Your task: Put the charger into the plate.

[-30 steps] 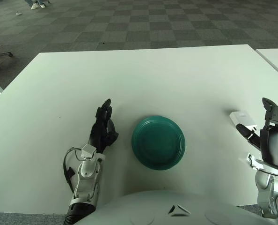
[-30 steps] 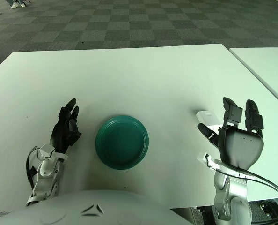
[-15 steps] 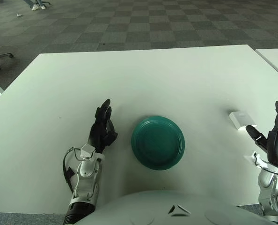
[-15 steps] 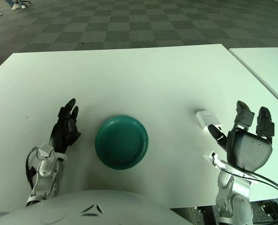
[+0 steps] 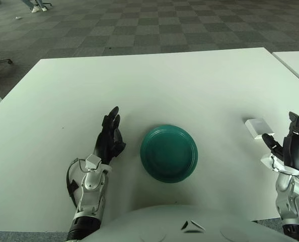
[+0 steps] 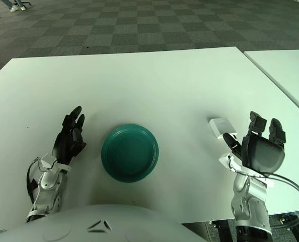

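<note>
- I found the charger (image 6: 222, 126), a small flat white block, lying on the white table (image 6: 154, 80) just ahead of my right hand (image 6: 260, 151) and slightly toward its inner, plate-facing side.
- My right hand stood raised near the table's near right edge with fingers spread and upright; it held nothing, and a gap separated it from the charger.
- I judged the charger's long axis to run roughly fore-and-aft, slanting a little away from the hand. A short forward reach should therefore meet it at its near end.
- The green plate (image 6: 130, 153) sat well to the inner side of that hand, beyond the charger, and carried nothing.
- My left hand (image 6: 71, 136) showed on the plate's far side with fingers extended close together, holding nothing; it was well apart from the charger.
- The right hand was plainly the nearer one for the pickup.
</note>
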